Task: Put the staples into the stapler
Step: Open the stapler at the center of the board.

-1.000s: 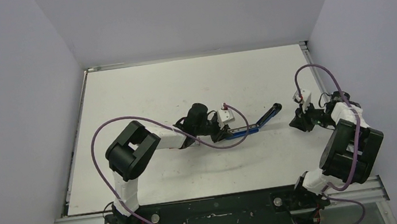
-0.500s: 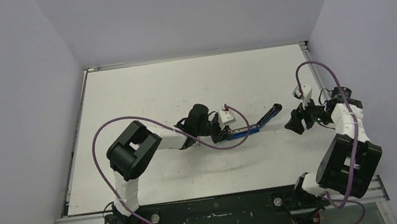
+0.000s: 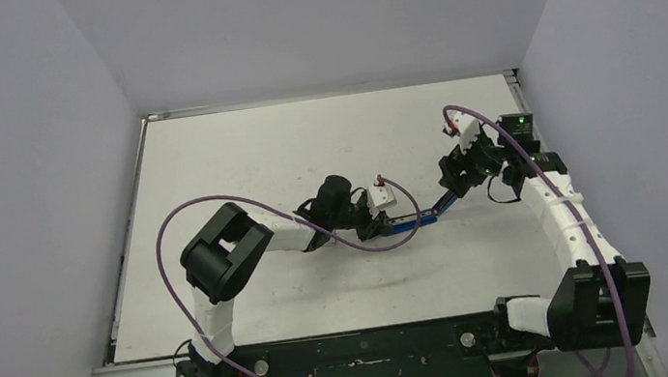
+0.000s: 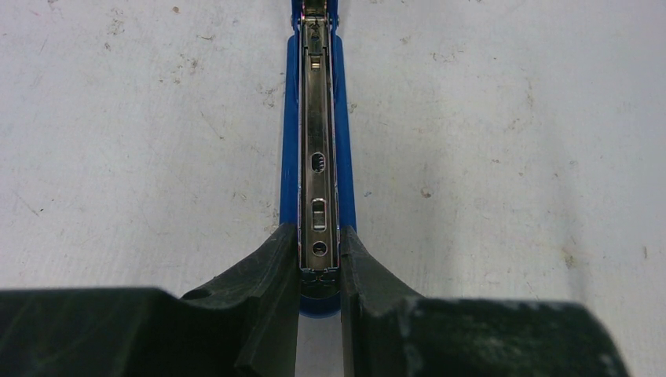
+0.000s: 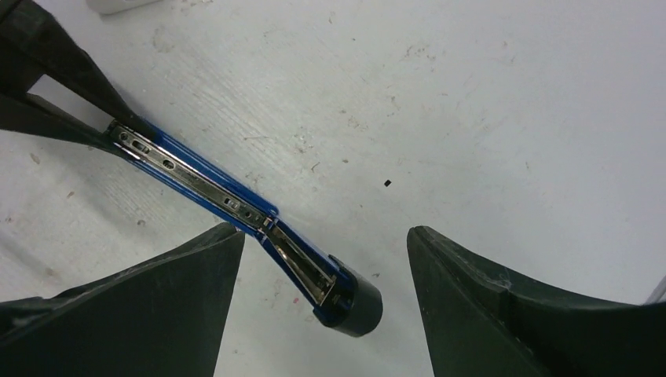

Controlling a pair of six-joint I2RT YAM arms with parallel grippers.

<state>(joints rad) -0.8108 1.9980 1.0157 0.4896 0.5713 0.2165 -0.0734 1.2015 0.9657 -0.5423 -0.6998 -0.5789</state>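
Swung inward from the desk's (image 3: 257, 150) right edge, right hand (image 5: 322, 234) gapes above the stapler (image 3: 422, 217); left hand (image 4: 319, 250) clamps it, wrist views revealing its metal channel.

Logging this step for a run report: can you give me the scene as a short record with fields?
stapler: opened out on the table, metal channel exposed, no staples seen in it
left end effector: shut on the stapler's blue end
right end effector: open, empty, above the stapler's black end
staples: not in view
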